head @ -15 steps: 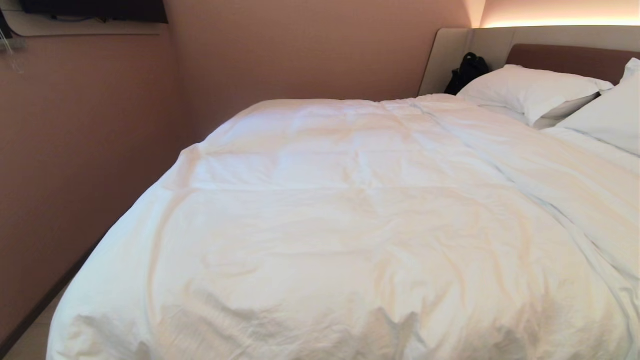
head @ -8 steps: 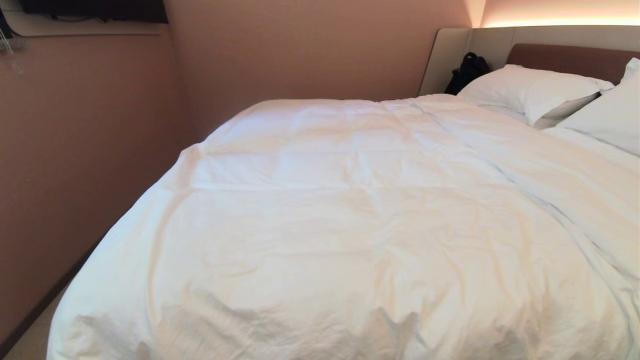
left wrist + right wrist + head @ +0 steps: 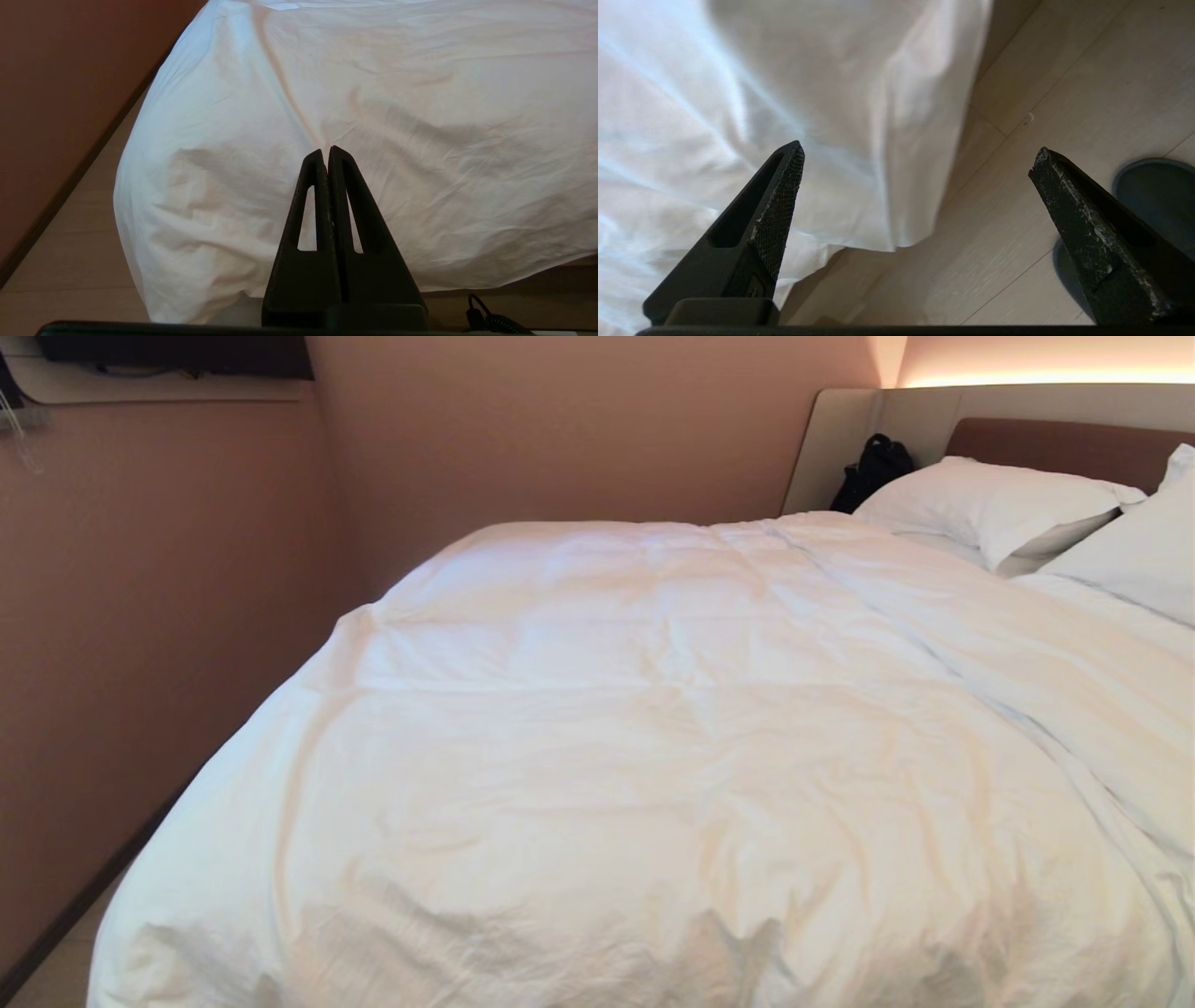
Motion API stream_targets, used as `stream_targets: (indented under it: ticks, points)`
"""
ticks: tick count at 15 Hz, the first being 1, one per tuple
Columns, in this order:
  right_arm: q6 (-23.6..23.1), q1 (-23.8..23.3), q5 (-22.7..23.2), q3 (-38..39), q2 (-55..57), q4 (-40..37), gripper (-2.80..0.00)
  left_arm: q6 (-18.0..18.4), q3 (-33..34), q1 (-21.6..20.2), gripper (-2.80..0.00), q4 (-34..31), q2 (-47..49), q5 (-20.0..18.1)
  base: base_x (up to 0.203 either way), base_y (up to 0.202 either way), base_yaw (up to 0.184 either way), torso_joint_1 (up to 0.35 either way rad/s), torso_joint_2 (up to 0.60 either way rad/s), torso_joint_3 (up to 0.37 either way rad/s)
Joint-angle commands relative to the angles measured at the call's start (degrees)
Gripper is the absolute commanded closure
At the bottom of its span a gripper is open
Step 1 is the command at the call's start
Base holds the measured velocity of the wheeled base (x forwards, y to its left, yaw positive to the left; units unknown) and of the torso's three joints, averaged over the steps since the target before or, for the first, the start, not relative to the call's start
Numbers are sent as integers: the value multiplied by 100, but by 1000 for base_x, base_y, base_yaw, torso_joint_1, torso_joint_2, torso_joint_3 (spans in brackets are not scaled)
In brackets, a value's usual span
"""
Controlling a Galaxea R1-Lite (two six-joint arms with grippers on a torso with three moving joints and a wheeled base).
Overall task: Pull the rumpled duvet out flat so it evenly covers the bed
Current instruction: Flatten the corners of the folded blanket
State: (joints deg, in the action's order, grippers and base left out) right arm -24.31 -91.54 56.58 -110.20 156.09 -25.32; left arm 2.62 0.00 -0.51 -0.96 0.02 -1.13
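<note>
The white duvet [image 3: 653, 756] lies spread over the bed, lightly wrinkled, with a long crease running toward the right side; the brown and beige headboard [image 3: 1064, 443] shows at the far right. No arm shows in the head view. My left gripper [image 3: 325, 150] is shut and empty, pointing at the duvet's hanging foot-end corner [image 3: 196, 210]. My right gripper [image 3: 917, 154] is open wide with nothing between its fingers, above the floor beside the duvet's other hanging corner [image 3: 878, 186].
Two white pillows [image 3: 990, 504] lie by the headboard, with a black bag [image 3: 873, 467] behind them. A brown wall [image 3: 140, 616] runs close along the bed's left side. Beige floor planks [image 3: 1041, 93] and a dark round object [image 3: 1157, 191] lie by the right gripper.
</note>
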Motion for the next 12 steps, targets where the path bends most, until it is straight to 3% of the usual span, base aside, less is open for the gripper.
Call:
stream_targets:
  ticks: [1,12]
  points:
    - [8,66,38,-2,88,150,-280,2,0,-2,0,0,-2,-1,0,0,0,0,0,0]
    - [95,423,205,-10,94,147,-280,2,0,-2,0,0,-2,-1,0,0,0,0,0,0]
